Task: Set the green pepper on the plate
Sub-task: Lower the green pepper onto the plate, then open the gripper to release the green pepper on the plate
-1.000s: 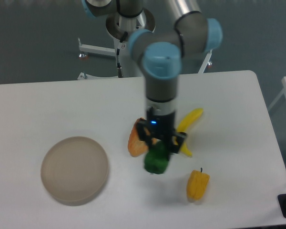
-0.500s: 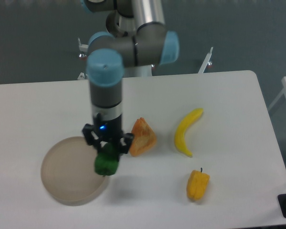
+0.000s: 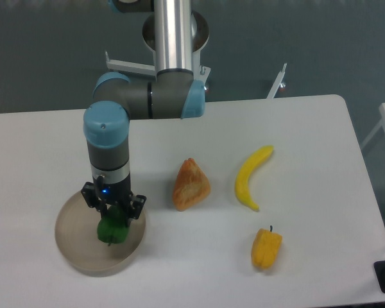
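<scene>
Over the plate (image 3: pixel 77 256), the gripper (image 3: pixel 113 221) is clamped around the green pepper (image 3: pixel 112 230).

Five things at the table, one of each

The table (image 3: pixel 295 122) is carrying one plate (image 3: pixel 77 253), one green pepper (image 3: pixel 113 231), one yellow pepper (image 3: pixel 266 249), one banana (image 3: pixel 251 177) and one orange wedge-shaped food piece (image 3: pixel 190 185); one gripper (image 3: pixel 113 215) is reaching down over them.
</scene>
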